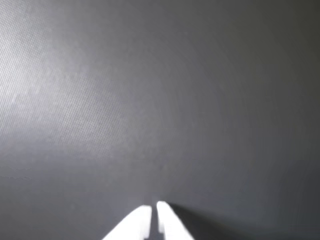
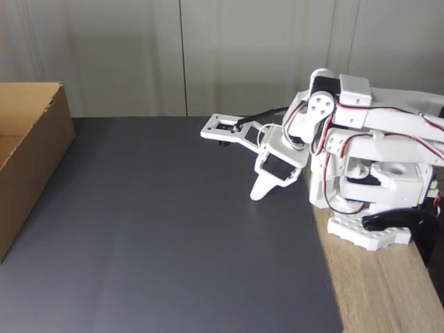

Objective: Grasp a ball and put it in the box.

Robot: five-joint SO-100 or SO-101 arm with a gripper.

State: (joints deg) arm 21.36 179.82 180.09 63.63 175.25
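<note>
One box (image 2: 31, 156), brown plain cardboard with its top open, stands at the mat's (image 2: 159, 236) far left in the fixed view. One arm (image 2: 361, 149) sits folded at right, its gripper (image 1: 154, 207) pressed together, empty.

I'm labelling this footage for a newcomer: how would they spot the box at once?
Start at the dark grey mat covering the table. At its left edge in the fixed view stands the large brown corrugated cardboard box, open-topped; it is brown, while the white robot arm opposite is plastic.

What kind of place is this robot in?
Probably a hobby or lab desk: a small white robot arm clamped to a wooden tabletop, a dark mat, and a cardboard box.
</note>
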